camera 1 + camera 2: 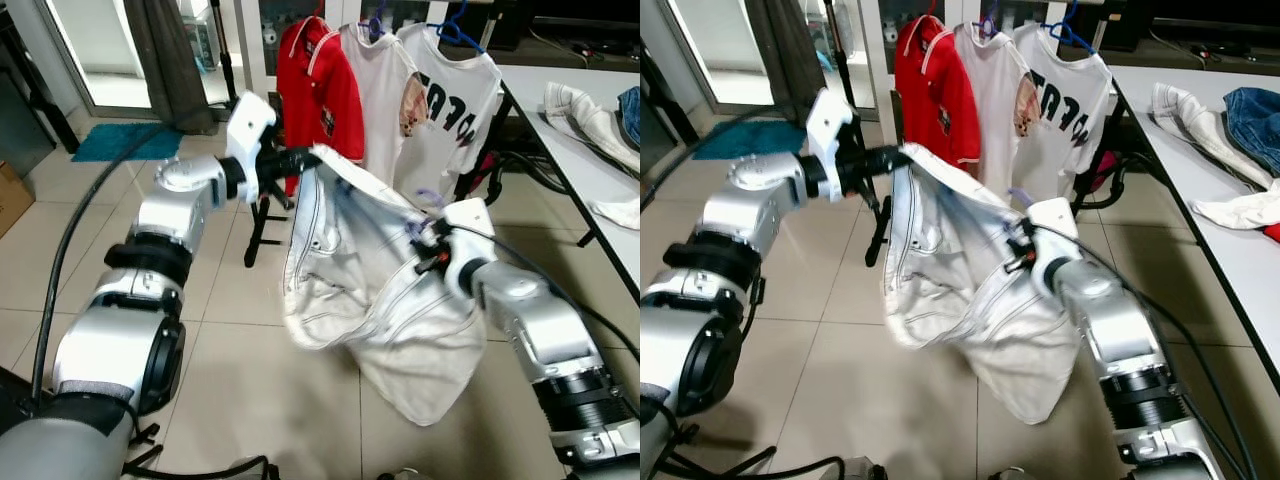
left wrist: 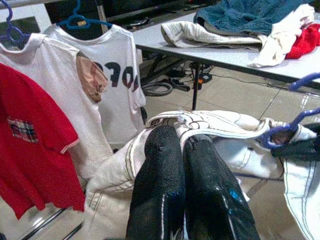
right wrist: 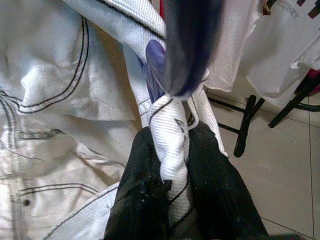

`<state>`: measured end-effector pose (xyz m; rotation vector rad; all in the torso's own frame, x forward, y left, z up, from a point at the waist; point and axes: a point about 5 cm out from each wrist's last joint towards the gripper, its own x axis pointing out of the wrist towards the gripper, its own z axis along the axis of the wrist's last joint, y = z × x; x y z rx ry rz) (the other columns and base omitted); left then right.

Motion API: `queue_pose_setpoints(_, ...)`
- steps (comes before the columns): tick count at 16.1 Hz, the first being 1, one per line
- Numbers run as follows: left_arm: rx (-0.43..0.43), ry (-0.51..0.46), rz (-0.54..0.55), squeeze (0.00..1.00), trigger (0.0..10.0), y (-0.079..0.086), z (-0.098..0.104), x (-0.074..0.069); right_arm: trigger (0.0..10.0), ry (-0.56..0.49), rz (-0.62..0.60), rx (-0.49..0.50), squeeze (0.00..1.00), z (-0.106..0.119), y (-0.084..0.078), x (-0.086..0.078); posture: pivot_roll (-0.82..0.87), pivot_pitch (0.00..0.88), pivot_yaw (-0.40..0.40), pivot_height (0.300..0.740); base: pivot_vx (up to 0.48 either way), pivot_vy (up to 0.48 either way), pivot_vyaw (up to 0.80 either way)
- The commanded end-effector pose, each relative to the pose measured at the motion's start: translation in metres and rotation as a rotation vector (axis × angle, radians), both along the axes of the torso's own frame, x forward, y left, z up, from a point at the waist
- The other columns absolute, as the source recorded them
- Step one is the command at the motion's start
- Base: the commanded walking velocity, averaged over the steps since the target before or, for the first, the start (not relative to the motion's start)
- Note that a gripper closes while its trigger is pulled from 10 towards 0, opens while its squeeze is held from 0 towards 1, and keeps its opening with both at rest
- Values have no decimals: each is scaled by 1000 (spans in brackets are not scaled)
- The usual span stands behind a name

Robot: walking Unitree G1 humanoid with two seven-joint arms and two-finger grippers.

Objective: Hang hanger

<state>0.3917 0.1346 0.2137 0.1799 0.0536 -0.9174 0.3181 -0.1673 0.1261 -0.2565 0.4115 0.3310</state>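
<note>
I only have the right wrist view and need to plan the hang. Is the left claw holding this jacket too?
Observer: Yes. The left claw is shut on the jacket's other upper edge, higher than the right claw.
Operator: Where is the rack?
Observer: The rack is straight ahead, behind the jacket. A red shirt and two white shirts hang on it.
Operator: Anything to my right?
Observer: A table with clothes lying on it.
</note>
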Motion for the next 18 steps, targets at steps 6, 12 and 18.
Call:
queue_pose_setpoints(6, -20, -94, 13, 0, 0, 6, 26, 2, 0, 51, -100, -49, 0, -11, -20, -3, -35, 0, 18, 740, 0, 0, 0)
queue_pose_setpoints(12, -20, -94, 13, 0, 0, 6, 26, 2, 0, 51, -100, -49, 0, -11, -20, -3, -35, 0, 18, 740, 0, 0, 0)
queue_pose_setpoints(18, 173, 85, 77, 0, 0, -23, -105, -43, 0, -85, -137, 326, 0, 20, -7, 1, -42, 0, 40, 740, 0, 0, 0)
